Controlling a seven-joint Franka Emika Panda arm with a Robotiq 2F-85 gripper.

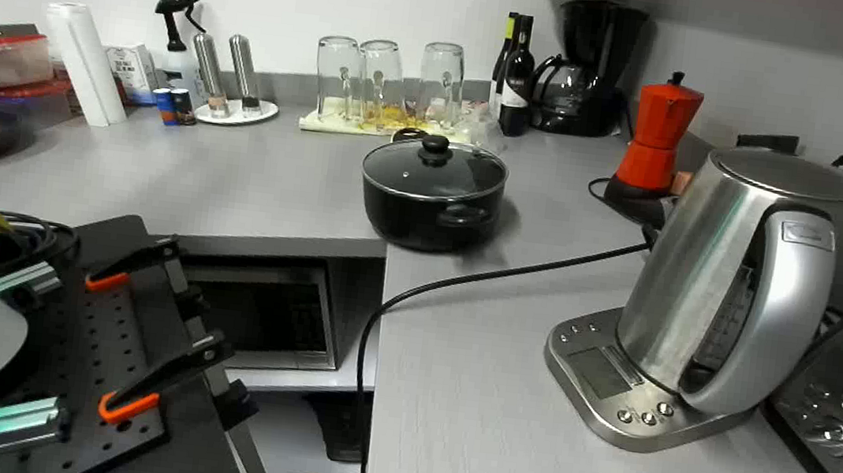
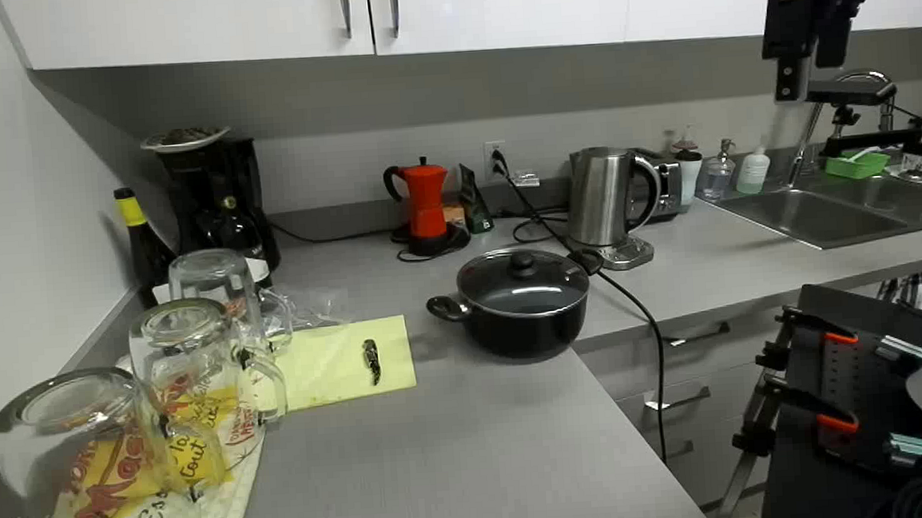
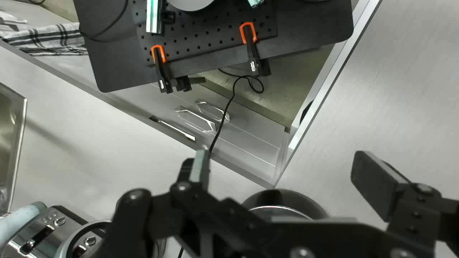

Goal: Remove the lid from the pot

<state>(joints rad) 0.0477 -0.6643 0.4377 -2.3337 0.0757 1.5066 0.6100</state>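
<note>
- Lid (image 1: 452, 180) lies well apart from the pincer (image 3: 283, 170), whose fingers (image 3: 200, 168) stand spread wide in the wrist view.
- Seated on the pot (image 1: 419, 222), knob (image 1: 436, 147) up, the lid covers it in both exterior views; the pot stands upright near the inner corner of the bench (image 1: 451, 398).
- A kettle (image 2: 597, 198) stands near the pot as a cord (image 1: 464, 278) runs past and over the bench edge.
- Farther out stands a moka pot (image 2: 427, 209); three mugs (image 1: 440, 84) stand on a cloth (image 2: 224, 506).

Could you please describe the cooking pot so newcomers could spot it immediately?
At the inner corner of the grey counter, near the steel kettle, sits the cooking pot. Unlike the kettle, it is low, wide and black, with a knobbed glass lid.
</note>
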